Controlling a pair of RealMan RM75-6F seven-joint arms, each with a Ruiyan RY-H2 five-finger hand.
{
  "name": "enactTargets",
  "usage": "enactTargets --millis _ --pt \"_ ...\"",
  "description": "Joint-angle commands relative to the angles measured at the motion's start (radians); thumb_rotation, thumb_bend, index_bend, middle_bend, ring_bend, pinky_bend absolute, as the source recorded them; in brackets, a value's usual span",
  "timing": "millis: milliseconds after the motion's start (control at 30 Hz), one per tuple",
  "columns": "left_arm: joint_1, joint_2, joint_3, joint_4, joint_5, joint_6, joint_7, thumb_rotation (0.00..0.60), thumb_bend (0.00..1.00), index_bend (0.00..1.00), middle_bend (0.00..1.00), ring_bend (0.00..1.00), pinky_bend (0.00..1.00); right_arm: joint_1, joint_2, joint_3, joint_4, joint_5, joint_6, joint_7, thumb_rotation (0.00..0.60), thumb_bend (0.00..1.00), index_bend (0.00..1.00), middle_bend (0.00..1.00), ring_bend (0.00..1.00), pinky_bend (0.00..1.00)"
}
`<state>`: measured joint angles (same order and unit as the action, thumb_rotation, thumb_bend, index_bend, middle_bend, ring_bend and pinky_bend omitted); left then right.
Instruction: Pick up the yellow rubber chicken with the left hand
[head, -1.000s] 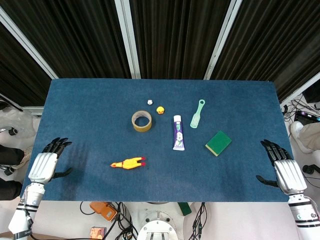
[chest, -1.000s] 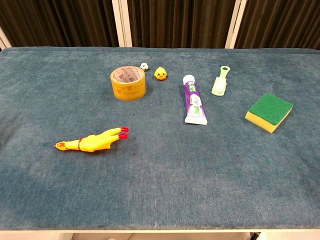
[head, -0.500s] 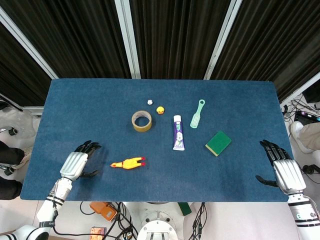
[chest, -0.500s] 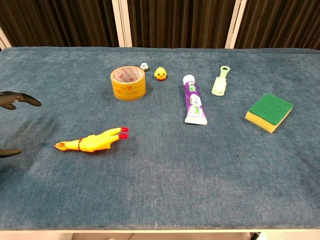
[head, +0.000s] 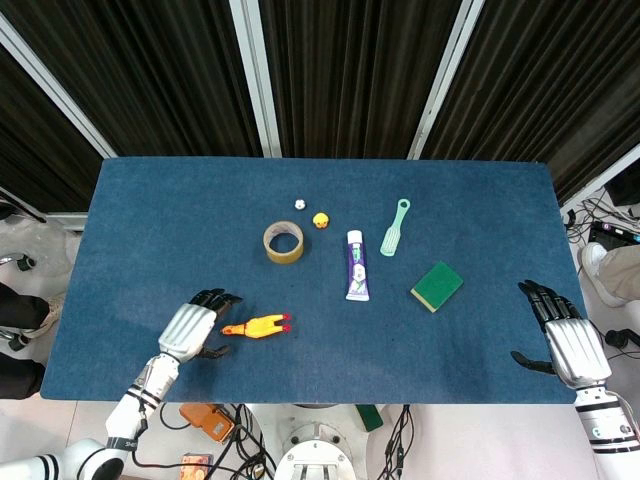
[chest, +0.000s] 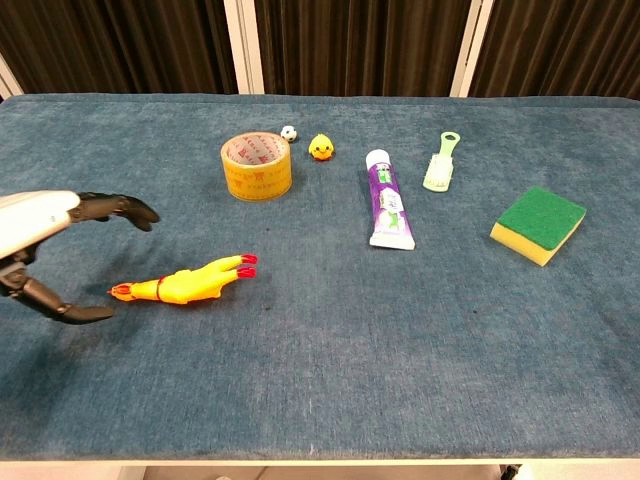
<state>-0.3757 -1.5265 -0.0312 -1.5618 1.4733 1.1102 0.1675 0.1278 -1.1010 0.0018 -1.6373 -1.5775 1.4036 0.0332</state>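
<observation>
The yellow rubber chicken lies flat on the blue table, red feet pointing right and head to the left. My left hand hovers just left of the chicken's head, fingers spread and thumb apart, holding nothing. At the table's right front edge my right hand rests with fingers apart and empty; the chest view does not show it.
A roll of tape, a tiny ball, a small yellow duck, a toothpaste tube, a green brush and a green-yellow sponge lie behind and right of the chicken.
My left hand has swept right from the table's left edge to just beside the chicken's head. The right hand and all objects have stayed put.
</observation>
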Motion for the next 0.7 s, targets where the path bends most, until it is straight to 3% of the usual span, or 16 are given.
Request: enactTargets --millis 33,333,700 --pt "-0.022 -0.015 -0.009 -0.016 -0.020 -0.025 0.033 0.600 0.15 0.17 0.22 0.14 0.17 0.000 0.001 0.000 0.000 0.001 -0.001 0.000 0.600 0.21 0.08 0.13 0.16 0.22" --pt "-0.067 -0.043 -0.029 -0.030 -0.063 -0.062 0.097 0.600 0.16 0.17 0.28 0.21 0.20 0.001 0.002 0.000 0.000 0.002 -0.003 0.002 0.600 0.21 0.08 0.13 0.16 0.22" --pt "-0.089 -0.061 -0.023 -0.037 -0.096 -0.071 0.139 0.600 0.18 0.25 0.37 0.27 0.22 0.003 0.002 -0.001 0.000 0.002 -0.005 0.000 0.600 0.21 0.08 0.13 0.16 0.22"
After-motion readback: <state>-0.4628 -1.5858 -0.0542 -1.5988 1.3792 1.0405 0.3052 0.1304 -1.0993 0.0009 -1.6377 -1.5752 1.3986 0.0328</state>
